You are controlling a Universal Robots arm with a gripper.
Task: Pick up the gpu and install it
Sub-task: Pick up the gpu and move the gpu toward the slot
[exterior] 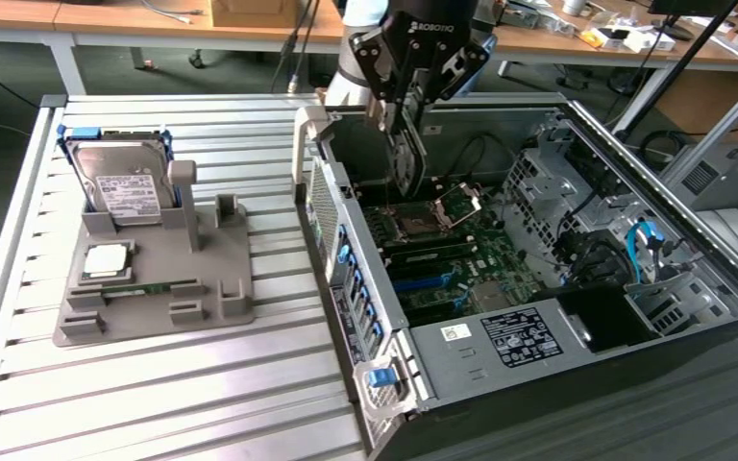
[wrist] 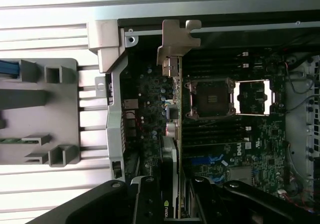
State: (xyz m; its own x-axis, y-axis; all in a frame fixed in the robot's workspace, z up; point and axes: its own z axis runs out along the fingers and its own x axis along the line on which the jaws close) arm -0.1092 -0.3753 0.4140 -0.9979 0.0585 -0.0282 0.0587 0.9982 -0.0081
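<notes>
At the exterior view's left, a slatted metal counter (exterior: 151, 384) carries a grey moulded holder (exterior: 222, 264). A silver hard drive (exterior: 126, 187) with a white label stands upright in the holder's far slot. Nearer the camera, a square processor chip (exterior: 107, 259) lies flat, and a narrow green memory stick (exterior: 138, 288) sits on edge just in front of it.

In the middle, the gripper (exterior: 402, 120) hangs over the rear end of the open computer case (exterior: 472, 360), which lies on its side. The gripper is clamped on the gpu (exterior: 405, 163), which hangs from it edge-down, clear of the holder and above the motherboard (exterior: 459, 274). In the wrist view the black fingers (wrist: 150, 204) pinch the card from both sides. The gpu (wrist: 174, 174) runs edge-on away from them, and its silver bracket (wrist: 177, 38) lies towards the case's long far wall. I cannot tell whether the card's lower edge touches a slot.

Further right lie the open processor socket (exterior: 421, 226), then metal drive cages (exterior: 549, 187) and blue cables (exterior: 638, 240).
</notes>
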